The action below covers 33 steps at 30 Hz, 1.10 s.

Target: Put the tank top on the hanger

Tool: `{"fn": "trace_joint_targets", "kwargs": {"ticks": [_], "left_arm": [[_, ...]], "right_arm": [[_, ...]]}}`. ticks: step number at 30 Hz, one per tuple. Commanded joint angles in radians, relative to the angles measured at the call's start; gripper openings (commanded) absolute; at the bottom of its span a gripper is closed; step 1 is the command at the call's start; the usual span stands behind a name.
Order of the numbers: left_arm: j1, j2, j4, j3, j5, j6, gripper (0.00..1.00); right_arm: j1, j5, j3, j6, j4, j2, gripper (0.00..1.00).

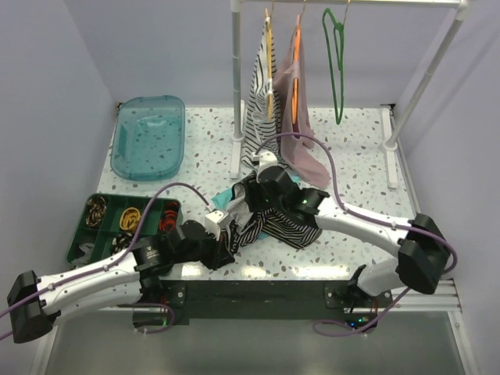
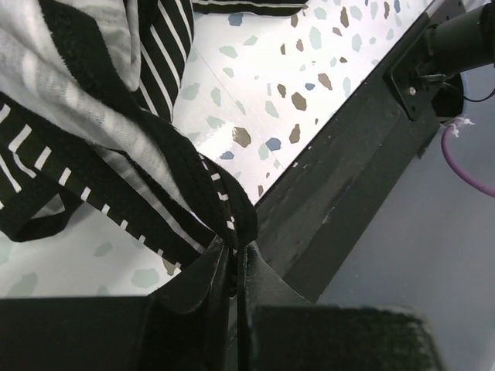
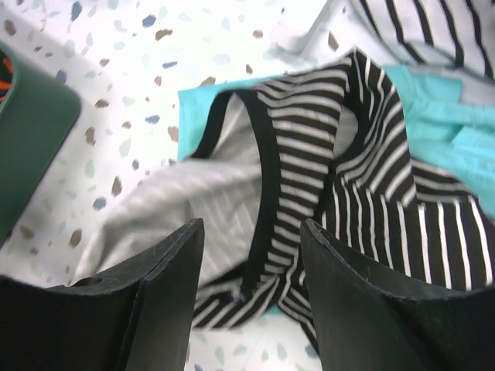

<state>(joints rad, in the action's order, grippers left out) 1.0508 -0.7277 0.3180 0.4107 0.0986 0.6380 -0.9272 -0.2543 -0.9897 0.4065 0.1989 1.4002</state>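
The tank top [image 3: 309,170] was soft matt knit cloth; the bench [image 1: 355,156] was glossy speckled terrazzo; the hanger [image 1: 336,62] looked like smooth plastic.

High rear camera overlooks the speckled white tabletop [image 1: 367,156]; both wrist cameras closely view the black-and-white striped tank top [image 1: 293,228], probably different folds.

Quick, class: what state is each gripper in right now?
Left gripper: shut on the tank top.
Right gripper: open above the tank top, gripping nothing.
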Motion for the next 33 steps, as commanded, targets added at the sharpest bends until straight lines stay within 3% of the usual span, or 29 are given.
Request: {"fn": "trace_joint_targets", "kwargs": {"ticks": [1,7,19,20,23,24,27,30,33], "left_arm": [[0.011,0.025,-0.053,-0.036,0.055,0.078,0.00],[0.015,0.019,-0.068,-0.066,0.069,0.097,0.00],[0.015,0.005,-0.037,-0.009,0.001,0.083,0.00],[0.015,0.007,-0.017,0.011,-0.011,0.084,0.00],[0.015,0.025,0.044,0.065,-0.074,0.089,0.00],[0.015,0.034,0.070,0.088,-0.095,0.092,0.00],[0.014,0.045,0.205,0.215,-0.264,0.101,0.00],[0.014,0.008,0.347,0.391,-0.463,0.098,0.00],[0.006,-0.060,0.473,0.575,-0.679,0.062,0.00]], "right_arm": [[-0.036,-0.180,-0.125,-0.073,-0.049,0.098,0.59],[-0.039,-0.309,-0.205,-0.149,-0.018,0.203,0.63],[-0.039,-0.333,-0.314,-0.204,0.008,0.359,0.62],[-0.041,-0.362,-0.317,-0.199,0.011,0.362,0.60],[-0.039,-0.413,-0.320,-0.195,0.026,0.346,0.41],[-0.039,-0.430,-0.323,-0.193,0.036,0.329,0.29],[-0.039,-0.488,-0.346,-0.176,0.094,0.289,0.08],[-0.039,-0.534,-0.357,-0.161,0.149,0.180,0.00],[-0.039,-0.575,-0.360,-0.158,0.175,0.036,0.00]]}}
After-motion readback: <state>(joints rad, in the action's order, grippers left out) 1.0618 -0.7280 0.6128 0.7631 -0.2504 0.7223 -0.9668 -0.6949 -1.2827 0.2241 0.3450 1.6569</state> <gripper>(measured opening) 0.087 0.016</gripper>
